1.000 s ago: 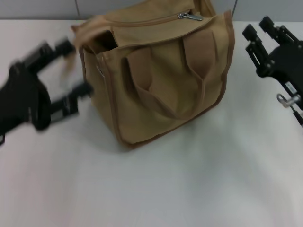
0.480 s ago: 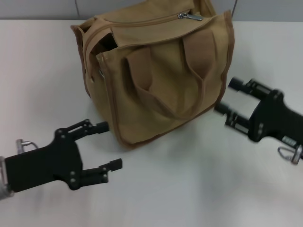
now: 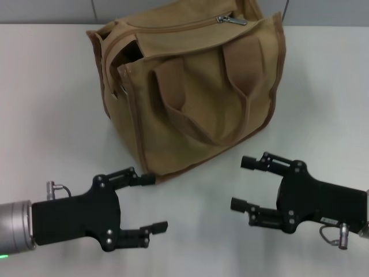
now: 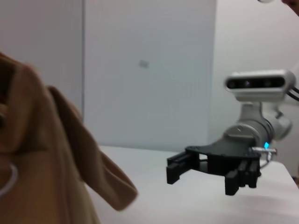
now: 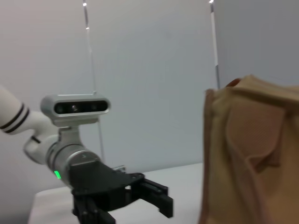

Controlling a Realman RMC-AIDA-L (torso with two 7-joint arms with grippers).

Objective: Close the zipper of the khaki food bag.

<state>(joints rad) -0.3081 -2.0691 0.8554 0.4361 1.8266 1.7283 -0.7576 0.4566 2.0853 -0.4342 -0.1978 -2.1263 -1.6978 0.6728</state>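
Standing on the bench [image 3: 46, 86], the khaki food bag [image 3: 196, 98] is judged soft; the zipper [image 3: 232, 20] pull is best pinched, left hand [image 3: 151, 202] and right hand [image 3: 241, 183] both spread, clear of it.

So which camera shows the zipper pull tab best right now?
The head view: the pull tab lies on top of the khaki food bag, near its right end. The two wrist views catch only the bag's side fabric and handles, no zipper.
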